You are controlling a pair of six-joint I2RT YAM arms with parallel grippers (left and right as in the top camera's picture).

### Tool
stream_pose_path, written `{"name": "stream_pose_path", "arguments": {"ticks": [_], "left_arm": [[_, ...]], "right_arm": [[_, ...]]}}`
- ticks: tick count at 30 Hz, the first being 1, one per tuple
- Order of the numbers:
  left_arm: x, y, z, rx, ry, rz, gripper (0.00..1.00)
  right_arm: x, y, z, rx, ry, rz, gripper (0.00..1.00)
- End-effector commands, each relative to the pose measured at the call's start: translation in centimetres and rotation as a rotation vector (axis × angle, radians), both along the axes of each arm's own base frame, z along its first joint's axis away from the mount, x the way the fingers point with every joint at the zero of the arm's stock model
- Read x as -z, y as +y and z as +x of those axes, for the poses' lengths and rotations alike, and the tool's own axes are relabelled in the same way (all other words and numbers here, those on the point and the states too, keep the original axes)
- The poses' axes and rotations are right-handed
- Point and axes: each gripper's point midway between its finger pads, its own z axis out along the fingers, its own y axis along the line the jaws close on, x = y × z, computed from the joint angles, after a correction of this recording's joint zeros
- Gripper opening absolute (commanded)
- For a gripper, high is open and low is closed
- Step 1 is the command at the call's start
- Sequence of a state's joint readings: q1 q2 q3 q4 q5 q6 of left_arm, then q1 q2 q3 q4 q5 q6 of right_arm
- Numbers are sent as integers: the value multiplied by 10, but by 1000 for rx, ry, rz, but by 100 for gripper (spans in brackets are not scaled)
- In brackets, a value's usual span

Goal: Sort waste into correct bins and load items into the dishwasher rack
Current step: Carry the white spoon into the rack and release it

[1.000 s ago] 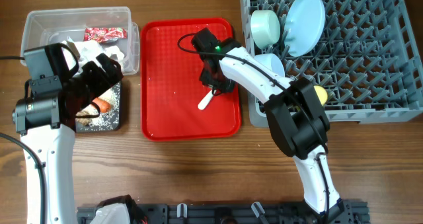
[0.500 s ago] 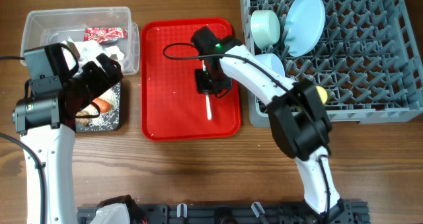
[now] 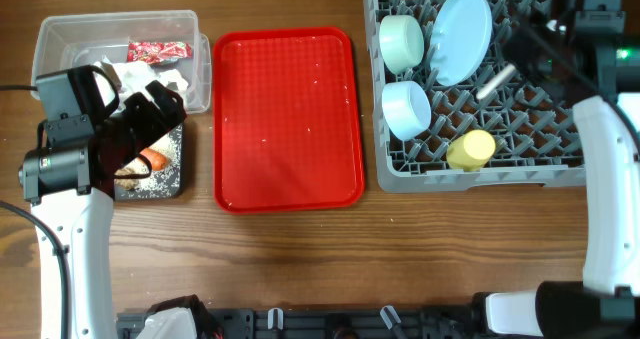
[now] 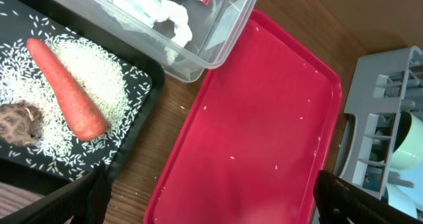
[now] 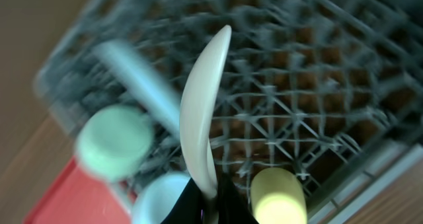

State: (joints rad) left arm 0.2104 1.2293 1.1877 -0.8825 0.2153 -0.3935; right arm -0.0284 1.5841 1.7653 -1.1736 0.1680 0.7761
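The right gripper (image 5: 210, 205) is clamped on the handle of the white spoon (image 5: 203, 105) and holds it above the rack (image 3: 560, 157), which carries the plate (image 3: 462, 34) and yellow cup (image 3: 470, 149). Far left of the rack, the left gripper (image 4: 211, 191) hangs over the black tray (image 4: 142, 98) with its jaws wide apart.

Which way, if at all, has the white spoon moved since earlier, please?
Yes: the spoon went right, off the red tray; the right gripper holds it above the rack.

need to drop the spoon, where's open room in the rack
Free: the rack grid right of the yellow cup, below the held spoon. Crowded: the left side, where the green bowl, the blue bowl and the plate stand.
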Motion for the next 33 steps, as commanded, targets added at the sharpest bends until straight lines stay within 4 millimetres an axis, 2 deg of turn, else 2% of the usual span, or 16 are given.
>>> {"name": "stream_pose_path", "arguments": {"ticks": [1,4,8,11,12,14,16,18,20,23,25,28,30,31,32,33], "left_arm": [[-7,-4,1,31,-23,6,100],[-7,-4,1,31,-23,6,100],[-7,-4,1,31,-23,6,100],[-7,-4,1,31,-23,6,100],[-7,-4,1,32,-23,6,100],[-7,-4,1,32,-23,6,100],[-7,-4,1,31,-23,6,100],[-7,-4,1,31,-23,6,100],[-7,-4,1,31,-23,6,100],[-7,-4,1,31,-23,6,100],[-7,-4,1,31,-23,6,100],[-7,-4,1,32,-23,6,100],[-7,-4,1,32,-23,6,100],[-7,-4,1,31,-23,6,100],[-7,-4,1,32,-23,6,100],[-7,-4,1,31,-23,6,100]], "right_arm": [[57,-26,7,283,59,101,4],[102,-15,30,243,104,164,4],[148,0,40,212,203,247,4],[177,13,39,190,287,315,4],[182,17,38,182,306,335,4],[183,26,39,103,313,358,13],[181,33,40,46,310,377,33],[182,33,35,42,331,375,45],[182,33,31,32,349,370,45],[160,33,26,-3,312,350,44],[128,33,20,-86,246,309,42],[65,36,-7,-236,135,221,41],[24,45,-31,-393,46,160,41],[-7,64,-55,-605,-39,121,47],[-25,72,-79,-705,-84,78,53],[-35,73,-96,-741,-104,42,55]]}}
